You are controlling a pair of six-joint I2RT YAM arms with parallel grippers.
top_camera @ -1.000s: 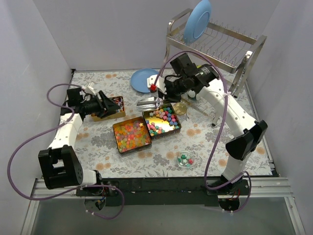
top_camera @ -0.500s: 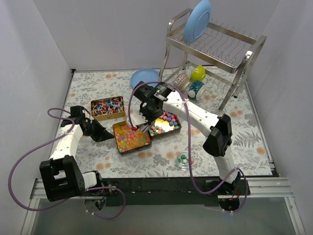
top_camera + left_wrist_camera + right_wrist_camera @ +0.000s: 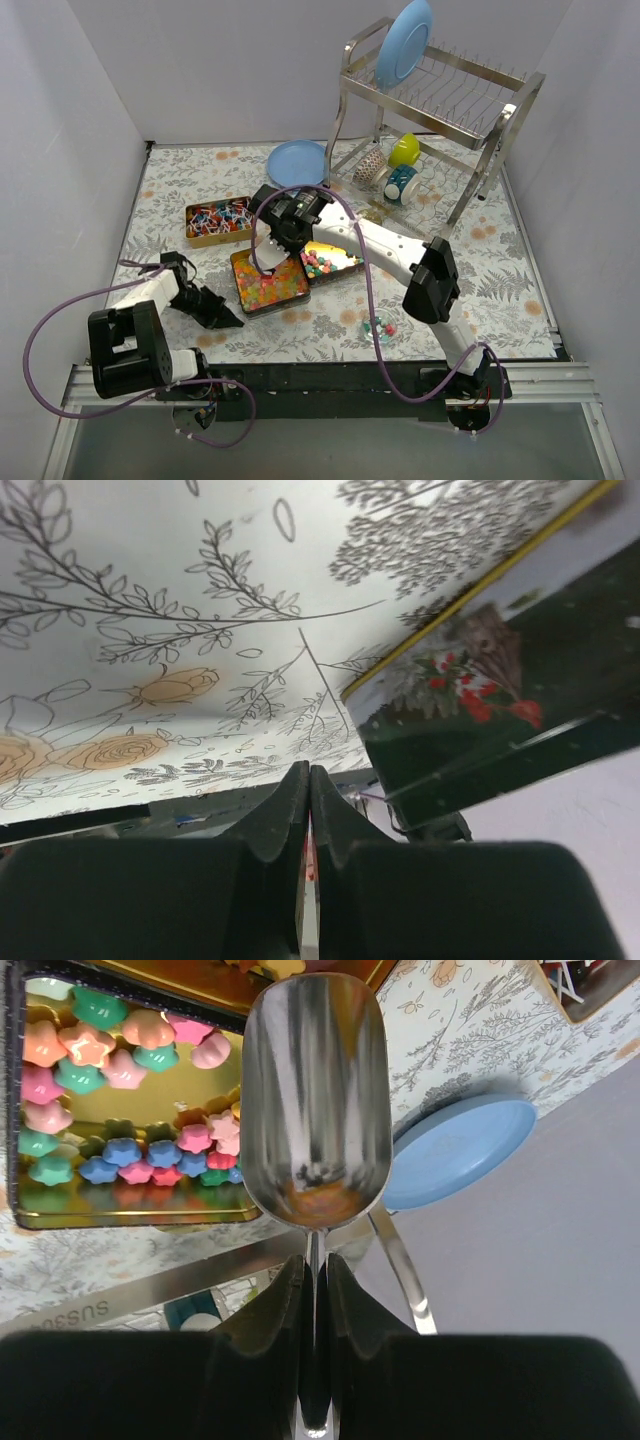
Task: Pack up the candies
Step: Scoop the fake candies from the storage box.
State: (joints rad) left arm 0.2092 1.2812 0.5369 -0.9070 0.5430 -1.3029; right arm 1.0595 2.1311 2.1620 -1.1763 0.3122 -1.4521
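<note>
Our right gripper [image 3: 314, 1290] pinches the scoop [image 3: 313, 1100]; our left gripper [image 3: 308, 810] is pressed together.
The scoop points straight out from our fingers beside the candies [image 3: 120, 1150]; a steel bar [image 3: 120, 1295] reads "SUS30".

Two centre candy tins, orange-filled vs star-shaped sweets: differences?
The orange-filled tin is full, its floor hidden by small candies; the star tin is sparser, gold floor showing. Star tin's sweets are bigger, in pink, green and blue. The scoop in the right gripper hangs over the edges of both tins. Both: open, rectangular.
</note>
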